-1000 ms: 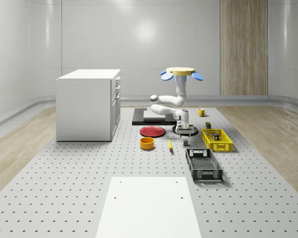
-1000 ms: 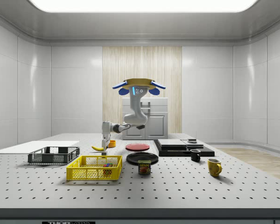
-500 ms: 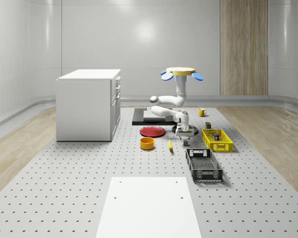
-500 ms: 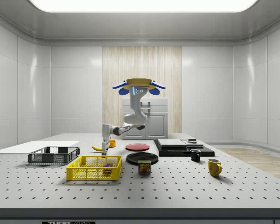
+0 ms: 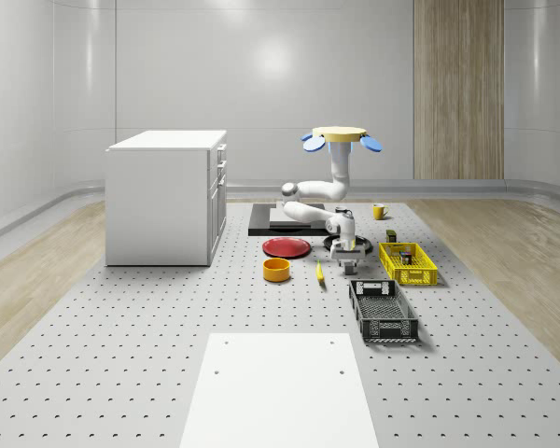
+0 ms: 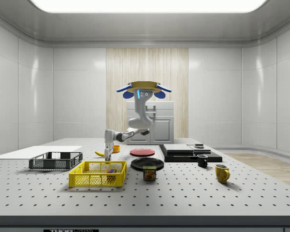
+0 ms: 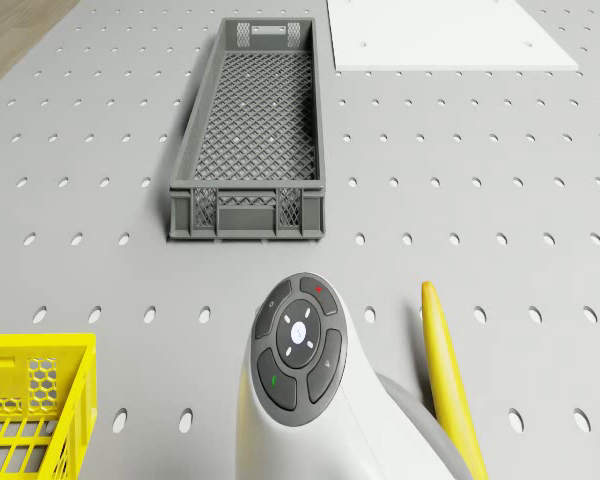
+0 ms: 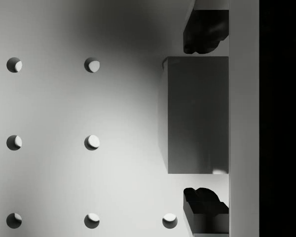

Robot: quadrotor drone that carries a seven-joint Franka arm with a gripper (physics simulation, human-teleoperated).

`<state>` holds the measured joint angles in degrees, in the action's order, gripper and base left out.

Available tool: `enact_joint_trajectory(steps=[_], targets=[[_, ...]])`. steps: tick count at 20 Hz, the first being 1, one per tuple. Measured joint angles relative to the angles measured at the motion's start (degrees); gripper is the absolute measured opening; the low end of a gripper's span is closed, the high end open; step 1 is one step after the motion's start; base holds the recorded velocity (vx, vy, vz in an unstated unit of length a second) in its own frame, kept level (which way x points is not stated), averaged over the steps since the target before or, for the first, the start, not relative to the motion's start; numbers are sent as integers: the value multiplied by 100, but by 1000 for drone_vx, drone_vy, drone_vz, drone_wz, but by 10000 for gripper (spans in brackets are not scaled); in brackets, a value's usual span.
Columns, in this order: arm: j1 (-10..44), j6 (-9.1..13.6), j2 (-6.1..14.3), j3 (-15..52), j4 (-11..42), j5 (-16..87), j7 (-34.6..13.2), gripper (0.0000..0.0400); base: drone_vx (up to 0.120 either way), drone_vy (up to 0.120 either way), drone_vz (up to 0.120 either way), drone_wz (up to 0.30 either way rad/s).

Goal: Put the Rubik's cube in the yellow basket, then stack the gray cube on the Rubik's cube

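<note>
Drone (image 5: 338, 136) hovers above the tabletop (image 5: 168, 317); gripper (image 8: 205, 121) low, fingers (image 8: 203, 32) apart either side of gray cube (image 8: 197, 114), left of yellow basket (image 5: 407, 263).

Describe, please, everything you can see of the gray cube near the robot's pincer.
The plain matte gray cube is a smooth, unmarked block with sharp, straight edges, resting flat on the perforated gray table. In the wrist view it lies between the two dark fingertips of the pincer, one on each side, with a narrow gap visible at either face, so they are not yet clamped on it. It stands on the table outside the yellow mesh basket, under the lowered arm.
</note>
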<state>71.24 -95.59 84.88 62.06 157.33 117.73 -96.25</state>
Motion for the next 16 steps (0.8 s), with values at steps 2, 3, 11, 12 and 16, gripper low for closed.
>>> enact_joint_trajectory(steps=[2, 3, 11, 12, 16], targets=[[7, 0, -17, -23, -19, 26, 5, 400, 0, 0, 0, 0], [8, 1, -25, -31, -25, 36, 7, 388, 0, 0, 0, 0], [-1, 29, -75, -61, -44, 80, 26, 269, 0, 0, 0, 0], [-4, 34, -80, -63, -44, 83, 29, 265, 0, 0, 0, 0], [-14, 52, -101, -68, -44, 95, 38, 256, 0, 0, 0, 0]])
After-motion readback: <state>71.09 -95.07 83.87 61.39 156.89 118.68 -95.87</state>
